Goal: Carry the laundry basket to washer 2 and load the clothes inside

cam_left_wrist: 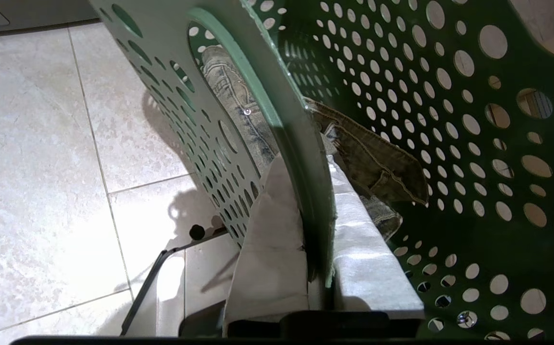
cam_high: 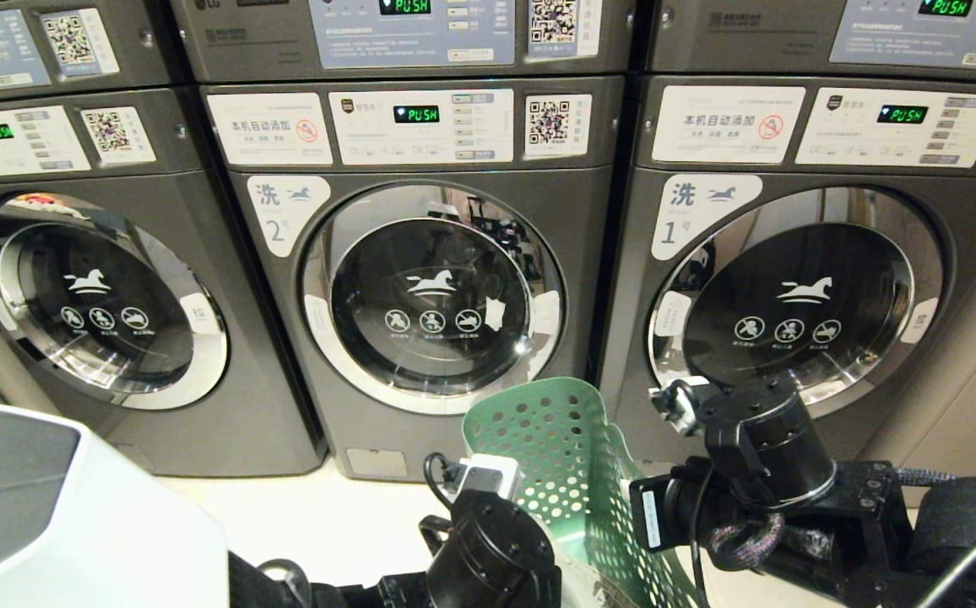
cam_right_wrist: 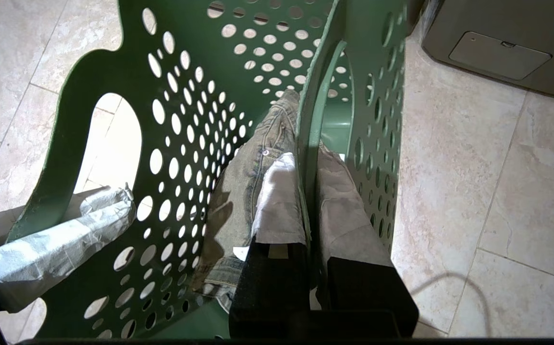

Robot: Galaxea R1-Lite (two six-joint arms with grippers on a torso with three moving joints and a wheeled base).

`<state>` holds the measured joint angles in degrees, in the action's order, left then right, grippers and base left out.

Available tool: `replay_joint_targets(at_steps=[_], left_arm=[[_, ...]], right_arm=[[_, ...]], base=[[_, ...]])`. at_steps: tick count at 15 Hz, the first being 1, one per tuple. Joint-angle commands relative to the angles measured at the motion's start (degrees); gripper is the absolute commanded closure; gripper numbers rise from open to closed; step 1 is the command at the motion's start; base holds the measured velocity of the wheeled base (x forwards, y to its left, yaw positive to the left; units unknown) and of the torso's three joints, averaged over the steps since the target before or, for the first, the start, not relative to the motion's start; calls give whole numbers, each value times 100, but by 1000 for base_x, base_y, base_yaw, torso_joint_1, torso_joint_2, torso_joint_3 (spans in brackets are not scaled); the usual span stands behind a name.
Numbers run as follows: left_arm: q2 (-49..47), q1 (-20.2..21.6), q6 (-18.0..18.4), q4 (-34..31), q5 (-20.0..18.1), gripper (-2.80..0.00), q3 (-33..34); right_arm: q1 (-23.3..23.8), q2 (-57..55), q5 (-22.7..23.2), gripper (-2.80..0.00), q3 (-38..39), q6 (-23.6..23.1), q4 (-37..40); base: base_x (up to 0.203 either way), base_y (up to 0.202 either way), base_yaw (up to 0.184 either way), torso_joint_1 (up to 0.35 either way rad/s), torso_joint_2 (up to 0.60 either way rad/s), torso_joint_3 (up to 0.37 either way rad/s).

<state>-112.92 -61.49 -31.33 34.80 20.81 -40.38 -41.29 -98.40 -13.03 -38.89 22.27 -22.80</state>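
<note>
Fingers of left gripper [cam_left_wrist: 317, 268] and right gripper [cam_right_wrist: 310, 211] clamp opposite walls of the laundry basket [cam_high: 572, 456], lower centre, clothes [cam_right_wrist: 243, 191] inside, below washer 2 [cam_high: 433, 287].

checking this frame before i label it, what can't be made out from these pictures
- Laundry basket: head view's bottom edge and both arms hide its lower half.
- Clothes: partly behind the basket wall and right gripper; what kind of garment is unclear.
- Left gripper: one finger is behind the basket wall.
- Washer 2: drum contents lost in dark, reflective glass.
</note>
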Motion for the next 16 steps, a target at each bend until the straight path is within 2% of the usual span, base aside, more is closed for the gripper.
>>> replay_joint_targets(at_steps=[1,16], left_arm=[[-11,-3,-22,18,11,0,3],[-11,-111,-13,-2,38,0,-13]], right_arm=[[-2,-4,-6,0,-5,14,-16],[-2,216,-59,0,118,5,-5]], base=[[0,0,0,0,0,0],[0,0,0,0,0,0]])
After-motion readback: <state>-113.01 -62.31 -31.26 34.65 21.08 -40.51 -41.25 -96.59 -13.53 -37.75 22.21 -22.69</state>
